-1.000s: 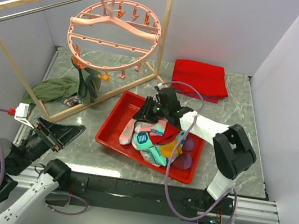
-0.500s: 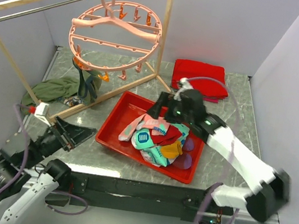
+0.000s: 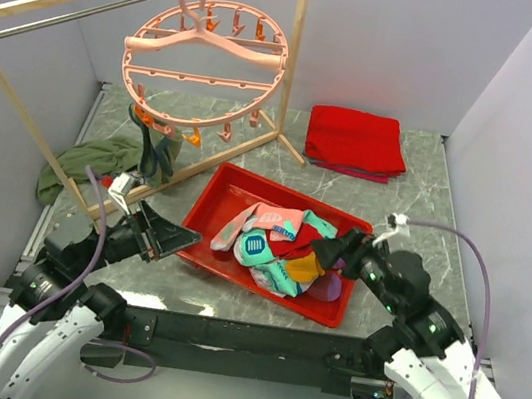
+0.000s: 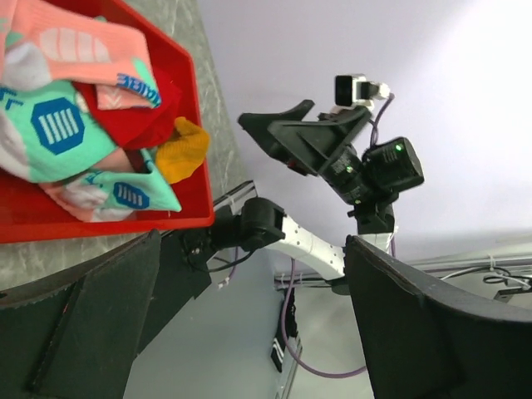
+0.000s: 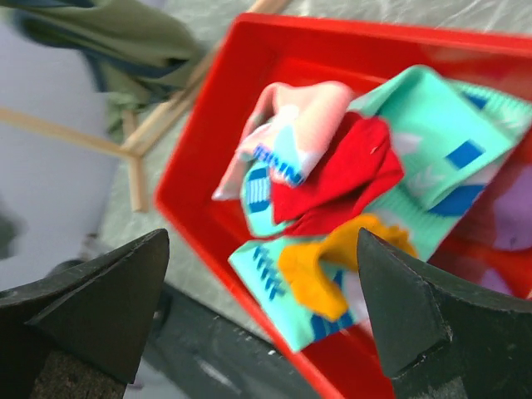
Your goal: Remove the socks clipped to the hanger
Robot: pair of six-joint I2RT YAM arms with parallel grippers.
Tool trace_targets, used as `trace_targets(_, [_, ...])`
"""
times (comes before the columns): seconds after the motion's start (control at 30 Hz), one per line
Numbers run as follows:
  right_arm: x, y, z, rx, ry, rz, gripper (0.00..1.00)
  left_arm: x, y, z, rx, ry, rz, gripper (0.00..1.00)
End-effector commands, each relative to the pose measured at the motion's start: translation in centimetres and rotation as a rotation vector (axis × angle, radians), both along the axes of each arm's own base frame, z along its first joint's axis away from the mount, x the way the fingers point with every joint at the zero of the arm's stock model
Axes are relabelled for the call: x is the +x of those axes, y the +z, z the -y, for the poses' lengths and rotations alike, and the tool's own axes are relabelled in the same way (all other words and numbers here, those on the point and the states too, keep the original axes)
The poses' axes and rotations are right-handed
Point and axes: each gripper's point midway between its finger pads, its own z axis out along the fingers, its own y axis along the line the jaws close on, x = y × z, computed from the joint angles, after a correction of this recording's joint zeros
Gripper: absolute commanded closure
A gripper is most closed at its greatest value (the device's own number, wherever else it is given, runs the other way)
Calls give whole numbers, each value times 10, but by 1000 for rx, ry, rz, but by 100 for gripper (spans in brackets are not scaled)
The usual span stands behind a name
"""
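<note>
The pink round hanger hangs from the rack bar at the back left. One dark green sock dangles from a clip on its left side. Several socks in teal, pink, red and orange-yellow lie heaped in the red tray; the same socks fill the right wrist view. My left gripper hovers open and empty at the tray's near left corner. Over the tray's right part, my right gripper is open and empty. In the wrist views the left gripper and right gripper hold nothing.
The wooden rack with its metal bar stands at the back left. A green cloth lies under it. A folded red cloth lies at the back right. White walls close in both sides.
My right arm has pulled back towards the near right, and its jaws have opened. My left arm has moved right, towards the tray's near corner. The hanger sways slightly.
</note>
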Motion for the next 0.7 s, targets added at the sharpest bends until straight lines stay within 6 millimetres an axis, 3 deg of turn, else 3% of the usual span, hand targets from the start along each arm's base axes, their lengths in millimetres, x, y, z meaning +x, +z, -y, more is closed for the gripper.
trace_targets(0.0, [-21, 10, -18, 198, 86, -27, 0, -8, -14, 3, -3, -49, 23, 4])
trace_targets(0.17, [-36, -12, -29, 260, 132, -152, 0, -19, -46, 3, 5, -78, -25, 4])
trace_targets(0.27, [-38, -8, -22, 300, 115, -90, 0, -27, -61, 1, -13, -93, -45, 4])
trace_targets(0.33, [-41, 2, -15, 347, 108, -28, 0, -32, -64, -2, -31, -87, -39, 4])
trace_targets(0.5, [-42, -10, -8, 388, 64, -43, 0, -38, -78, -6, -27, -72, -64, 4])
trace_targets(0.67, [-45, -25, -10, 331, 79, -82, 0, -39, -76, -7, -33, -69, -58, 4])
